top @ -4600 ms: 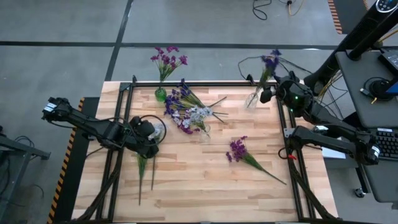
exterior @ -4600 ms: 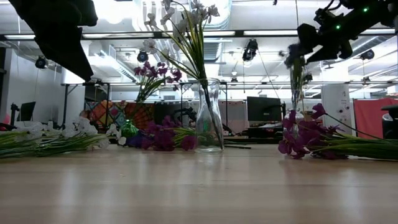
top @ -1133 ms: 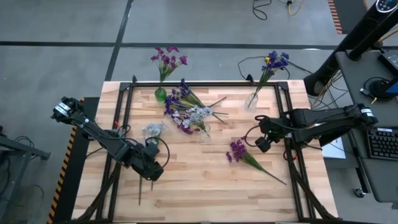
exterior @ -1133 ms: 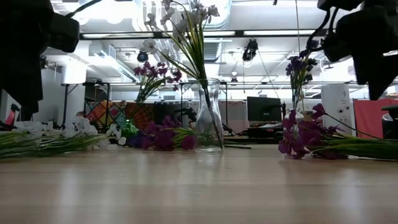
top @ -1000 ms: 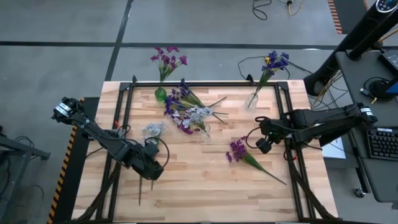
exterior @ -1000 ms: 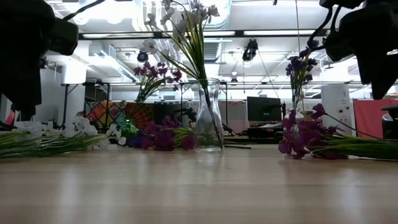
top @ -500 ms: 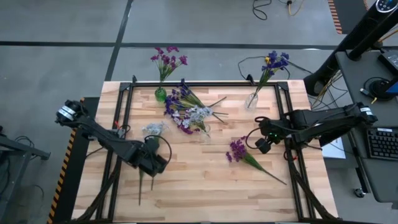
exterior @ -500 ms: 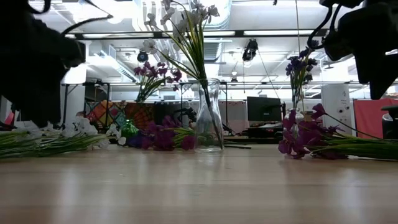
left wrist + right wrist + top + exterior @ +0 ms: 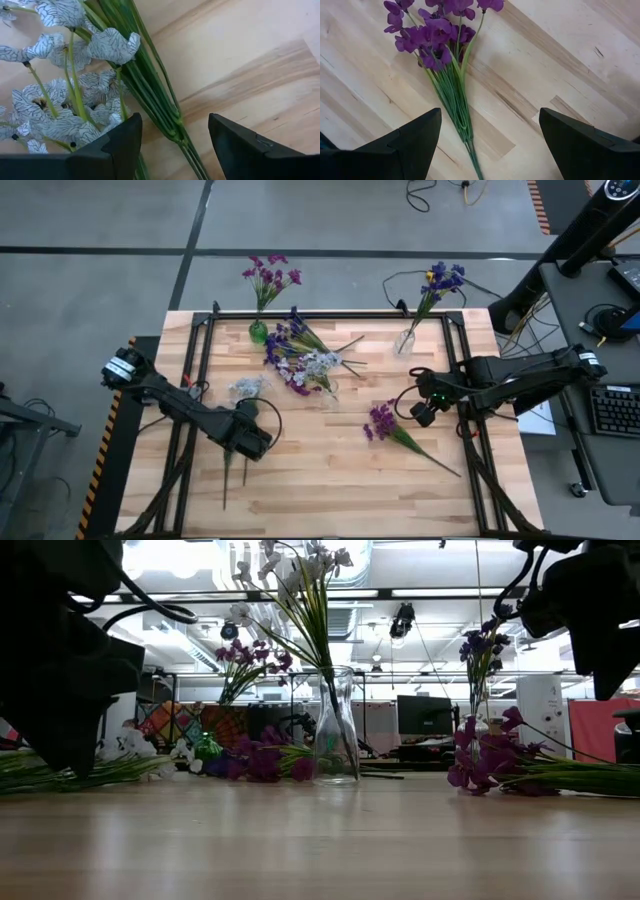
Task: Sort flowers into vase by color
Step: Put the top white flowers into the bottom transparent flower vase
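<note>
Toward the left edge of the worktop point(image 9: 330, 480) we see the left gripper point(image 9: 247, 438) low over the green stems of the white spray point(image 9: 65, 107), its fingers point(image 9: 122, 145) parted with the stems running between them and not yet clamped. Compared with a second ago, this arm has brought its gripper lower over the stems, and the jaws have spread slightly wider. The right gripper point(image 9: 424, 408) hangs near the right edge, just beside the magenta spray point(image 9: 383, 422), which lies flat on the wood with its stems point(image 9: 455, 107) trailing toward the near right corner; its fingers point(image 9: 417, 137) stand wide apart and hold nothing, and it has not moved over the last second. Along the far edge, a green vase point(image 9: 258, 332) carries magenta flowers point(image 9: 270, 275) at the left, and a clear vase point(image 9: 405, 340) carries blue-violet flowers point(image 9: 441, 279) at the right. Between them a mixed heap of violet and white sprays point(image 9: 300, 355) lies on the wood around a glass vase point(image 9: 336, 730) holding white blossoms, unchanged from before.
</note>
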`<state>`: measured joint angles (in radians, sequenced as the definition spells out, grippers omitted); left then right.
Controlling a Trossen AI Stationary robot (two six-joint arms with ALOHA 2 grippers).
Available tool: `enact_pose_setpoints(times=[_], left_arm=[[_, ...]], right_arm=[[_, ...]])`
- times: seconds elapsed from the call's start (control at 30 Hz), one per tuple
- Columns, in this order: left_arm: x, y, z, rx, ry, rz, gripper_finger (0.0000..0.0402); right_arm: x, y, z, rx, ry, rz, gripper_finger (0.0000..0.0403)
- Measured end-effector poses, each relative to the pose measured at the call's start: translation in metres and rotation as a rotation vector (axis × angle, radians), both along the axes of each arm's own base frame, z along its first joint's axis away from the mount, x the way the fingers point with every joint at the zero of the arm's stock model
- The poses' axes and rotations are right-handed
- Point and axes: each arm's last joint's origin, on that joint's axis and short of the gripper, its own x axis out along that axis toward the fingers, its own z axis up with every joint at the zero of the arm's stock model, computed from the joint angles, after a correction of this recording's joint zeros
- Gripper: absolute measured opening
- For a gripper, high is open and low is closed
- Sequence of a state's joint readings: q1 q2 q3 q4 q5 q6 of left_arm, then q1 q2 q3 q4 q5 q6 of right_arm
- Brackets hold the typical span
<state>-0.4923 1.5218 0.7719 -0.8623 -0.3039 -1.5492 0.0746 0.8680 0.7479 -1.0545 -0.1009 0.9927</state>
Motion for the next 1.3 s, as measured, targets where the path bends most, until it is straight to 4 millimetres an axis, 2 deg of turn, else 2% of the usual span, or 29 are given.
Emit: enact_pose_setpoints(times=[0.23, 0.47, 1.0, 1.3], left_arm=[[0.001, -0.001, -0.004, 0.008, 0.013, -0.015, 0.0246], [0.004, -0.001, -0.011, 0.021, 0.035, -0.017, 0.0229], [0.01, -0.004, -0.013, -0.011, 0.008, -0.083, 0.0137], [0.009, -0.005, -0.013, -0.036, 0.032, -0.116, 0.0045]], right_arm=[[0.002, 0.0, 0.001, -0.001, -0.022, 0.005, 0.0327], [0.002, 0.0, 0.001, -0.016, -0.024, 0.005, 0.0327], [0.002, 0.0, 0.001, -0.017, -0.024, 0.003, 0.0327], [0.002, 0.0, 0.001, -0.024, -0.027, 0.017, 0.0327]])
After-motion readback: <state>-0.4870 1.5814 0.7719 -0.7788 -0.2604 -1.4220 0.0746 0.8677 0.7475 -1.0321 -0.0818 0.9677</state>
